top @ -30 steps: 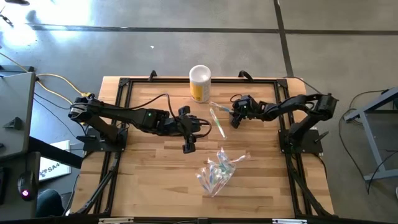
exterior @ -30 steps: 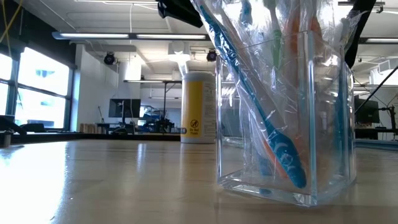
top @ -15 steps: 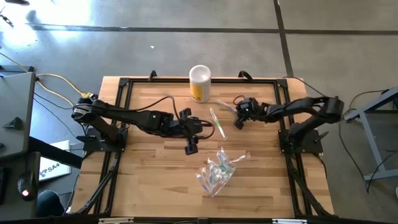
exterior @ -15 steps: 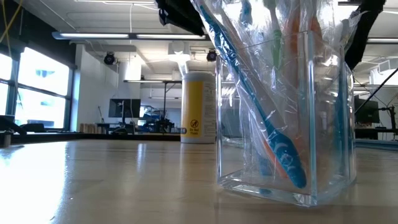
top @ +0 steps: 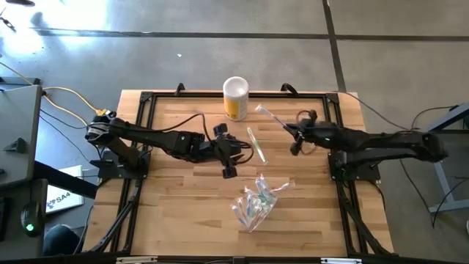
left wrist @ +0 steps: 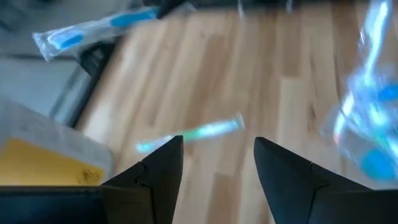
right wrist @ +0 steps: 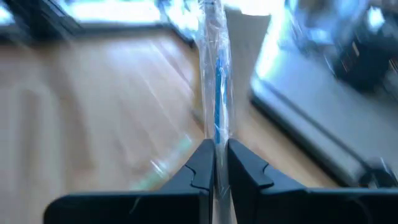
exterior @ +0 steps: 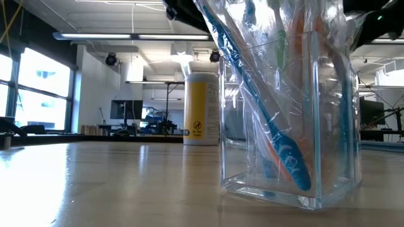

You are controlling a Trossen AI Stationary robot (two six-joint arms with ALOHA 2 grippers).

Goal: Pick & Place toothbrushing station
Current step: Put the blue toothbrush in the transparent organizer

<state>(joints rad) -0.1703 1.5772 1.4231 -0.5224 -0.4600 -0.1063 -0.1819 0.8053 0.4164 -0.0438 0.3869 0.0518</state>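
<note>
My right gripper [top: 292,135] hangs above the table's far right part, shut on a clear-wrapped blue toothbrush [top: 270,117]. A green wrapped toothbrush [top: 255,144] lies flat on the wood between the two arms. My left gripper [top: 228,160] hovers open just left of it; in the left wrist view that brush [left wrist: 193,133] lies ahead of the spread fingers. Nearer the front edge stands a clear container [top: 256,206] in which several wrapped toothbrushes [exterior: 278,120] lean. My right gripper pinches the wrapped blue toothbrush near one end [right wrist: 216,134] between its two fingers. The fingers come from the table's right, slanting a little down, roughly along the brush. The brush is lifted clear, and its free length sticks out past the fingertips toward the far left.
A yellow canister with a white lid [top: 235,97] stands at the table's far edge, near the middle. A black rail frame [top: 146,99] borders the wooden top. Bare wood lies left of the clear container.
My right gripper has shut on the blue toothbrush and risen with it, drawing back toward the table's right edge. The brush, which lay on the table before, now hangs clear of it. The green toothbrush has stayed in place.
</note>
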